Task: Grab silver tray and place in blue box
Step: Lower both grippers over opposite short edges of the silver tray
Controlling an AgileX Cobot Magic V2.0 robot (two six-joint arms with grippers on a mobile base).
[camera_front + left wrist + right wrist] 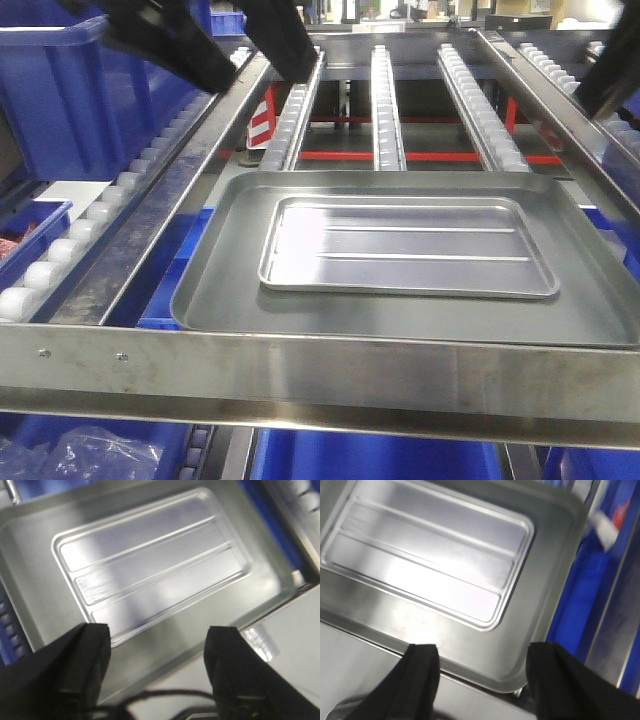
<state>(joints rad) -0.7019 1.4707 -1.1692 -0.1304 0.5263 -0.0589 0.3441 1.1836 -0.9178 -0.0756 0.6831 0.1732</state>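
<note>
Silver tray [407, 247] nested inside a larger grey tray [220, 300] on the roller rack, both arms above it.

The silver tray lies flat, ringed on every side by the grey tray's raised rim. The grey tray rests on the roller rails [385, 110] behind a steel crossbar [300, 375]. The blue box [60, 100] stands at far left, beyond the side rail. The left gripper [157, 645] and right gripper [482, 662] hang above the trays, jaws spread wide, holding nothing.

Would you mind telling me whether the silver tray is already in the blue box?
Not yet: the silver tray lies flat inside the larger grey tray.
</note>
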